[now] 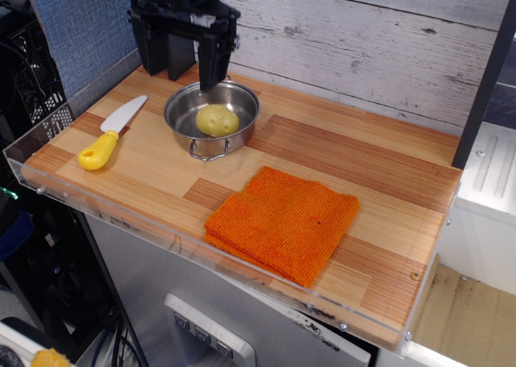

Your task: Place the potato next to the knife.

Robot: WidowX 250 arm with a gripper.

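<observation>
The pale-yellow potato [218,120] lies inside a small steel pot [185,120] at the back left of the wooden table. The knife [113,132], white blade and bright yellow handle, lies on the table left of the pot, blade pointing to the back. My black gripper [181,65] hangs at the back, above and just behind the pot's rear rim. Its two fingers stand wide apart and hold nothing. It is clear of the potato.
A folded orange cloth [282,223] lies right of the centre, near the front. A clear acrylic rim [28,159] runs along the table's left and front edges. A white plank wall [363,36] stands behind. A dark post [484,85] rises at the right.
</observation>
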